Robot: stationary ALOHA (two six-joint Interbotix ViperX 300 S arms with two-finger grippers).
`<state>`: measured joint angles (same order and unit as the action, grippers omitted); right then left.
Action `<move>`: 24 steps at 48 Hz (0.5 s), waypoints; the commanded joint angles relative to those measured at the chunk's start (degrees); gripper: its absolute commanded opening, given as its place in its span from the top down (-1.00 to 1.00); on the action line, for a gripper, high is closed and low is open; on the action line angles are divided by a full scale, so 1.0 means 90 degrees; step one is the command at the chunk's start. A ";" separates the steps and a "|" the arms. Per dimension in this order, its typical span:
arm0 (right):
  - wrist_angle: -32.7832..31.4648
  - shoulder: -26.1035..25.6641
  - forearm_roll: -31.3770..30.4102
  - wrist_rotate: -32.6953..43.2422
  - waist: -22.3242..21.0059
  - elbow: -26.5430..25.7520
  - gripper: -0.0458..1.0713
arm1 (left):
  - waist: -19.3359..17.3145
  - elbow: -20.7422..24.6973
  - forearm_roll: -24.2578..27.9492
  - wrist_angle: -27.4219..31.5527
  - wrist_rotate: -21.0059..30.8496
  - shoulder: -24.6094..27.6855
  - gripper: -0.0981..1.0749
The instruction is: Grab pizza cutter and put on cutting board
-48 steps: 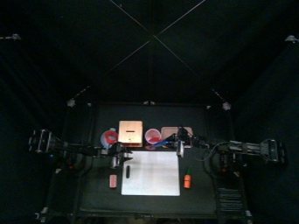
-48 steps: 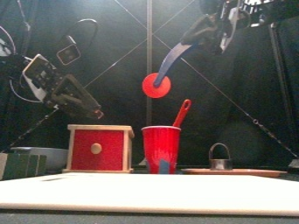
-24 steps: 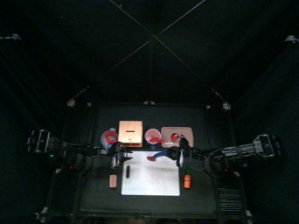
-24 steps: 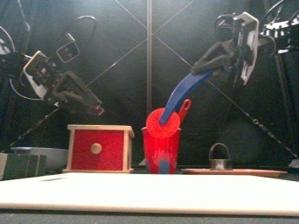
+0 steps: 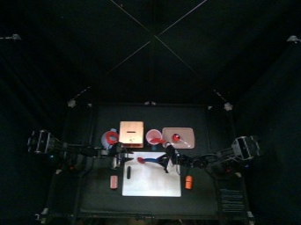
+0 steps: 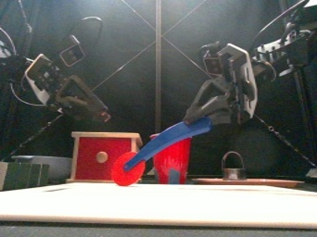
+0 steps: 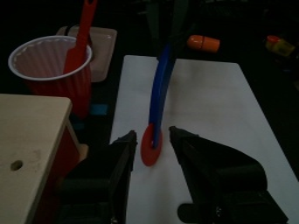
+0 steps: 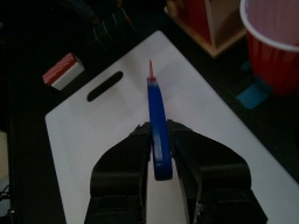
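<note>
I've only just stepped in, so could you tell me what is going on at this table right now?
The right gripper is shut on the blue handle of the pizza cutter and holds it slanting down, its red wheel just above the white cutting board; whether it touches is unclear. The left gripper hangs open beside the wheel, holding nothing. Behind the board stand a red cup with a red utensil in it and a wooden box.
</note>
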<state>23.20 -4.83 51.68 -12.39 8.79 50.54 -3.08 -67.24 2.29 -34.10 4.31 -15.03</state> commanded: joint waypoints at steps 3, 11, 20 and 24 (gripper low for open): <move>-0.0186 0.0010 0.0176 -0.0010 0.0020 -0.0088 -0.11 | -0.0020 0.0068 -0.0010 -0.0020 0.0000 -0.0039 -0.49; -0.0498 0.0107 0.0283 -0.0010 0.0059 -0.0088 -0.11 | -0.0020 0.0059 -0.0010 -0.0020 0.0000 -0.0039 -0.49; -0.0859 0.0371 0.0322 -0.0010 0.0059 -0.0156 -0.10 | -0.0020 0.0059 -0.0010 -0.0020 0.0000 -0.0039 -0.49; -0.0947 0.0469 0.0283 -0.0020 0.0059 -0.0205 -0.11 | -0.0020 0.0059 -0.0010 -0.0029 0.0000 -0.0039 -0.49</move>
<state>15.21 -0.09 54.49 -12.39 9.32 50.01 -3.08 -67.32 2.29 -34.10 4.31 -15.03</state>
